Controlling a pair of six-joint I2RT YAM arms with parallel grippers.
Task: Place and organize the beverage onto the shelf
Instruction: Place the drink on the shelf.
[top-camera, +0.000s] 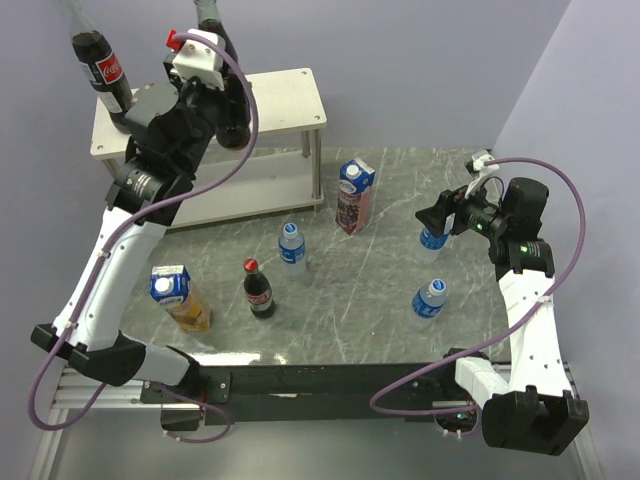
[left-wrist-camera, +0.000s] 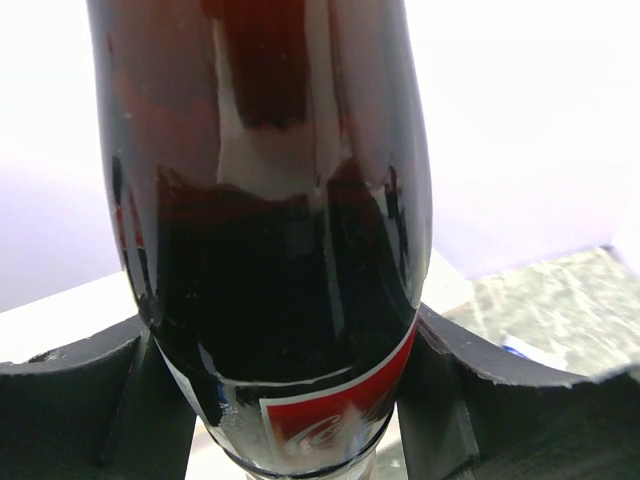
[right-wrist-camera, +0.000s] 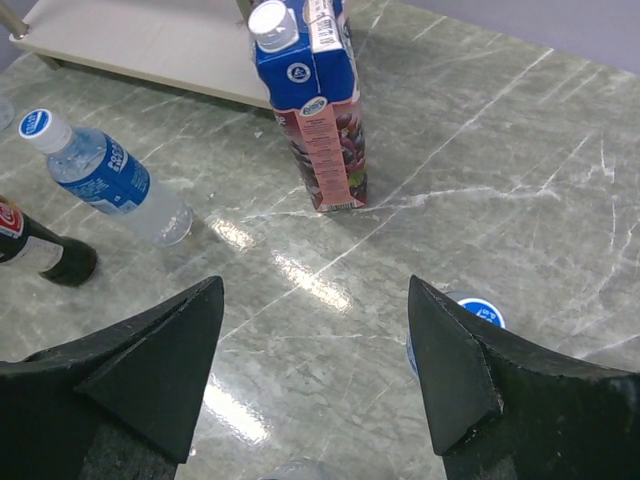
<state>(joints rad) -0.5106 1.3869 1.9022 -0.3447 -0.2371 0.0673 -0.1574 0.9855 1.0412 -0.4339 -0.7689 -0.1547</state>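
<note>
My left gripper (top-camera: 222, 95) is shut on a dark cola bottle (left-wrist-camera: 270, 250), held upright over the top board of the whitish shelf (top-camera: 285, 95); its fingers (left-wrist-camera: 80, 400) press both sides of the bottle. Another cola bottle (top-camera: 105, 70) stands at the shelf's left end. A third cola bottle (top-camera: 258, 290) stands on the table. My right gripper (top-camera: 440, 215) is open and empty (right-wrist-camera: 315, 300), right next to a water bottle (top-camera: 433, 237) whose blue cap (right-wrist-camera: 478, 310) shows by the right finger. Two more water bottles (top-camera: 292, 245) (top-camera: 429, 298) stand on the table.
The purple carton (top-camera: 354, 195) stands by the shelf's right legs and shows in the right wrist view (right-wrist-camera: 320, 110). The yellow carton (top-camera: 180, 297) stands at the front left. The table is grey marble (top-camera: 380, 300). Purple walls close the back and right.
</note>
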